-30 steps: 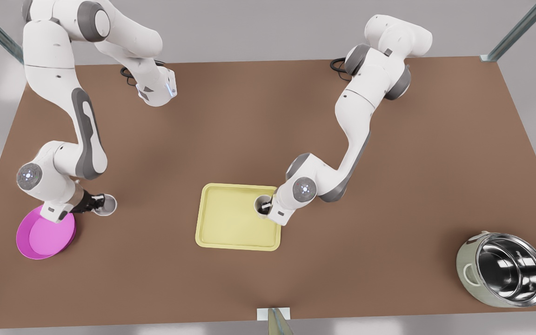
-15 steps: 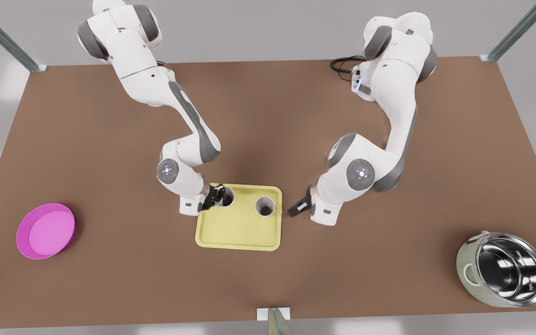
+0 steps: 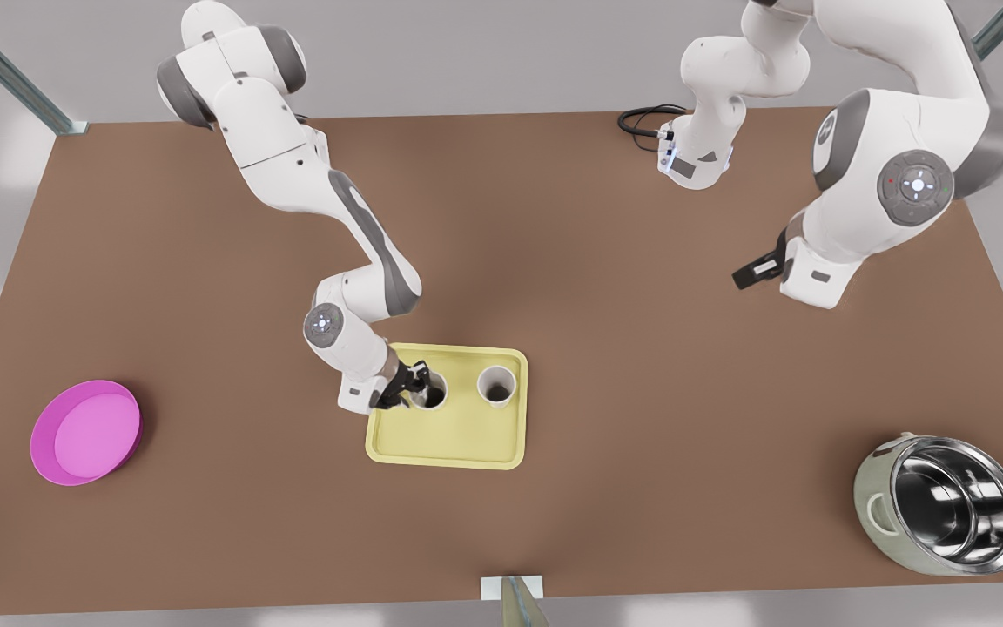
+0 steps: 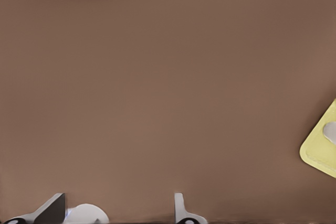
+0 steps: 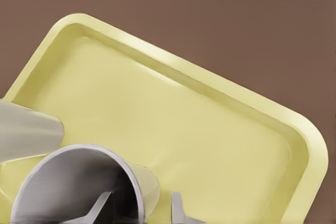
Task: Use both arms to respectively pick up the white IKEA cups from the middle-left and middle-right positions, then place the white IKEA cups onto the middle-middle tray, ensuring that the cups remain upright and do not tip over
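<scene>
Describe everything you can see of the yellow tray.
The tray is a flat, pale yellow rectangle with rounded corners and a low rim, plastic-looking, lying level in the middle of the brown table. Two upright white cups stand on it near the arms' side: one cup alone, the other cup with the right gripper at its rim. The left gripper waits open, far off.

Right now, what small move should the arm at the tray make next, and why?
Probably open the right pincer and let go: its cup appears to stand upright inside the tray, beside the other cup, so the placing looks done. The left pincer waits open, far from the tray.
</scene>
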Available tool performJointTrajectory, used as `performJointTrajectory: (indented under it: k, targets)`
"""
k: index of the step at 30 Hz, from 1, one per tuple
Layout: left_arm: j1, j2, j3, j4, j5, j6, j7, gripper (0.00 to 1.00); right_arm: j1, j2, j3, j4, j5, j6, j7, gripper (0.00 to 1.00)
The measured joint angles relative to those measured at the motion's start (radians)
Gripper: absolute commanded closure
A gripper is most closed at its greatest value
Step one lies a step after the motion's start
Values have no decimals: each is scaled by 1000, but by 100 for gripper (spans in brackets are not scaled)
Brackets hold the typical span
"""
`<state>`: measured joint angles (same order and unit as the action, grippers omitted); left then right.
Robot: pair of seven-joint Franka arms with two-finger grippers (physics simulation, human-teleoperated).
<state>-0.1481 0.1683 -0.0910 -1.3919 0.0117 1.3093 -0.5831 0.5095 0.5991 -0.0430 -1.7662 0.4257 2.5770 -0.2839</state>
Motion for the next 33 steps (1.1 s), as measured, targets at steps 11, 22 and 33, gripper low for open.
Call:
performJointTrajectory:
  k: [11,22,33]
  targets:
    - [94,75,-4,17,-43,68,222,0,-7,-3,-1,0,-2,13,46,0]
    - [90,75,-5,18,-49,89,343,0,-297,-56,-98,141,-135,-294,45,0]
    - [101,79,-30,19,-87,11,408,0,-313,-543,-139,191,-399,-931,103,0]
